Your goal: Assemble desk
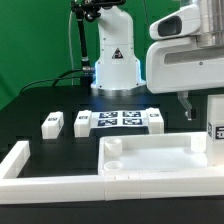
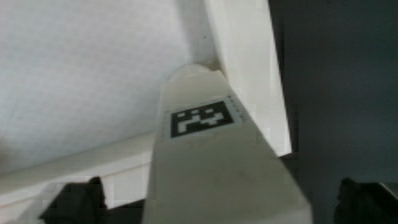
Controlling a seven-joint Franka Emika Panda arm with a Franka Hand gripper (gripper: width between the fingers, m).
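A white plastic rectangular desk top with raised rim [image 1: 160, 165] lies near the black bench's [image 1: 25, 115] front edge, three short white square tagged legs [image 1: 52, 123] [image 1: 82, 123] [image 1: 155, 120] flank the marker board [image 1: 118, 119] behind it, and a fourth leg [image 1: 214, 126] stands by the dark fingers [image 1: 186, 105].

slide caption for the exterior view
Open gripper beside a tagged leg at the edge of the desk top; three more legs lie by the marker board.

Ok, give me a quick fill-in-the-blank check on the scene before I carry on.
The gripper has its jaws ___.
On the exterior view's left of the marker board stand ___ loose legs.
The leg between the fingers carries a printed ___.
The desk top lies rim ___.
Missing: open; two; tag; up.
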